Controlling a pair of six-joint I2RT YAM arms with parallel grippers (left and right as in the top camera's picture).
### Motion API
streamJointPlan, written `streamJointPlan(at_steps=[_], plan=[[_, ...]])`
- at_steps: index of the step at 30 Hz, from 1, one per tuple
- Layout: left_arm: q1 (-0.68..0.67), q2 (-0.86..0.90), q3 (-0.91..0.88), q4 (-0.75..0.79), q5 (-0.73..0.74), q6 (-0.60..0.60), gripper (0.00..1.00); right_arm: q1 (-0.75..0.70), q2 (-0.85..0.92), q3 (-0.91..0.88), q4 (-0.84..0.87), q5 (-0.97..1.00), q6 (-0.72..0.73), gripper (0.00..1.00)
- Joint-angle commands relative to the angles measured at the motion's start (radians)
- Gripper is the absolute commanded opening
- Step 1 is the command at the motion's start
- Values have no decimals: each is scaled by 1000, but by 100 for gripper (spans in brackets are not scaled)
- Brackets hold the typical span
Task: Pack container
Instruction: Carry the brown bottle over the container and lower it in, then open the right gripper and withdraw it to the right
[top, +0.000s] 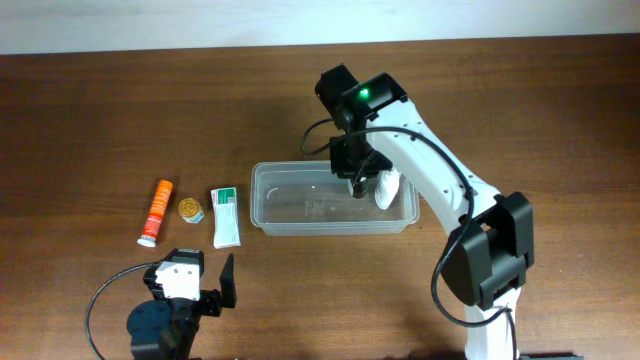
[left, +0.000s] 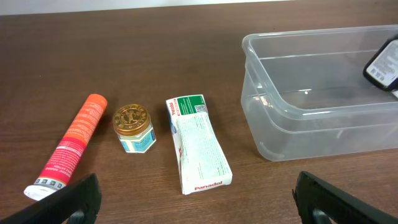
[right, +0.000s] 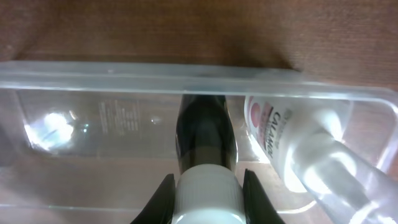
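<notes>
Container (top: 300, 205): clear shallow tub, mid-table, long side across the overhead view. Inside, at its right end, a white bottle (top: 386, 190) standing up, label beginning "CALAM".
Right gripper (top: 358, 185): held above the tub, fingers clasped on the white cap end of a dark bottle (right: 202, 134), just beside the white one.
Left of the tub, on the wooden table (top: 100, 120): white-green box (top: 225, 216), gold-lidded jar (top: 190, 209), orange tube (top: 156, 212).
Left gripper (top: 192, 268): near edge, fingers spread wide, holding nothing.
</notes>
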Motion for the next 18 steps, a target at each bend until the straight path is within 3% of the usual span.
streamJointPlan(at_steps=[1, 8, 13, 18], plan=[[-4, -6, -4, 2, 11, -6, 100, -8, 2, -40, 14, 19, 30, 5], [-4, -6, -4, 2, 11, -6, 100, -25, 2, -102, 63, 20, 29, 6], [-4, -6, -4, 2, 11, -6, 100, -33, 0, -102, 68, 32, 28, 38], [-4, -6, -4, 2, 11, -6, 100, -35, -21, -95, 65, 31, -10, 58]])
